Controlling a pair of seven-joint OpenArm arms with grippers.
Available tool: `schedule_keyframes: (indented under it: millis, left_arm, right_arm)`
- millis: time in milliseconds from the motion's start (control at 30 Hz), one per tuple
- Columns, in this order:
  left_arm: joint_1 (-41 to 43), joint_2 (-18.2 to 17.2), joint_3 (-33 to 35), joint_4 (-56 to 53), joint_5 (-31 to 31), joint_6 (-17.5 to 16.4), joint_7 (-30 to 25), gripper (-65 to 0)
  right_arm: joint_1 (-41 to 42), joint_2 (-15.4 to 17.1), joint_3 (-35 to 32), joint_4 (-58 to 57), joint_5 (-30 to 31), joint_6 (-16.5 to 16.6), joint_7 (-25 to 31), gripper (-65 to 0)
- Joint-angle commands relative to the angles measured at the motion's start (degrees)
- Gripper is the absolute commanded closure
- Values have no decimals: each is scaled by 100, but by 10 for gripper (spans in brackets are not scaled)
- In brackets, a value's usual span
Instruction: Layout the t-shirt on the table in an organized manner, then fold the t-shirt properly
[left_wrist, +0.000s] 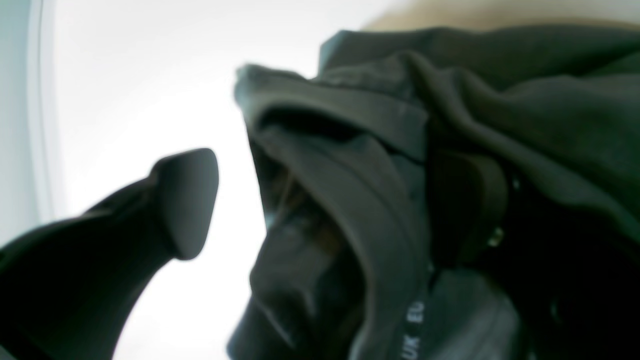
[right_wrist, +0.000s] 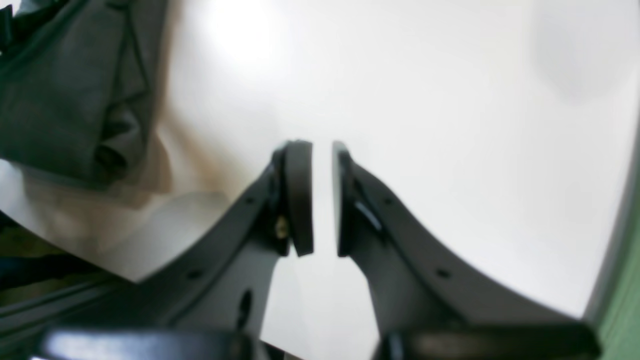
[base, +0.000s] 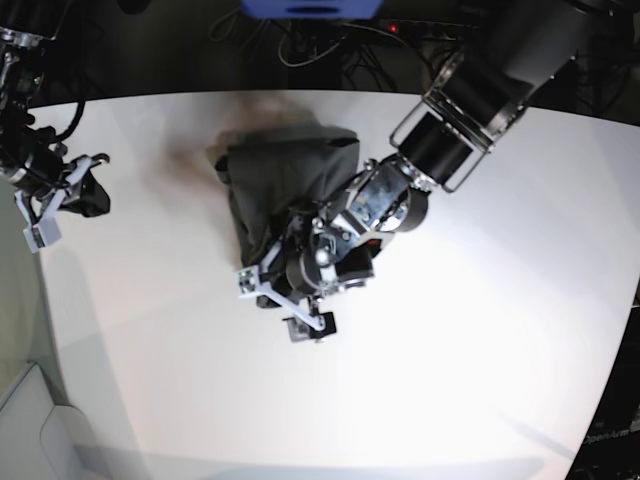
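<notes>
The dark grey t-shirt (base: 290, 165) lies bunched in a rumpled heap on the white table (base: 450, 380), left of centre toward the far edge. My left gripper (base: 282, 303) is down at the heap's near edge and stands wide open. In the left wrist view one finger (left_wrist: 185, 200) hangs over bare table (left_wrist: 125, 75). Folds of the t-shirt (left_wrist: 360, 165), with white neck print showing, fill the space beside it and partly hide the other finger. My right gripper (right_wrist: 322, 200) hovers over bare table far left, all but shut, with only a thin slit between its pads and nothing in it.
The right arm (base: 45, 190) sits by the table's left edge. A corner of the t-shirt (right_wrist: 75, 85) shows at the upper left of the right wrist view. Cables and dark gear lie beyond the far edge, with a blue object (base: 310, 8) there.
</notes>
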Motion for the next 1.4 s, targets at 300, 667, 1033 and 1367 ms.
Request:
schedule_keyframes:
  millis: [300,667,1033,1367]
  left_arm:
    - [261,8,-1401,1141,696,-98,296,-650]
    - [226,219,-1401,1281,696,-116,296,-650]
    - [410,166,-2693,2565,731,-151,1167,-650]
    - [1624,-476,-3212,2846,722,-98,2230,-650]
  right_arm:
    - [57,-98,18,97,86,-3,123,-55]
    - [57,-160,18,106,86,-3,123,-54]
    - [242,-459,-879,141,77,-3,105,-52]
    - [655,-582,-1389,-131,51,-3,132,-52]
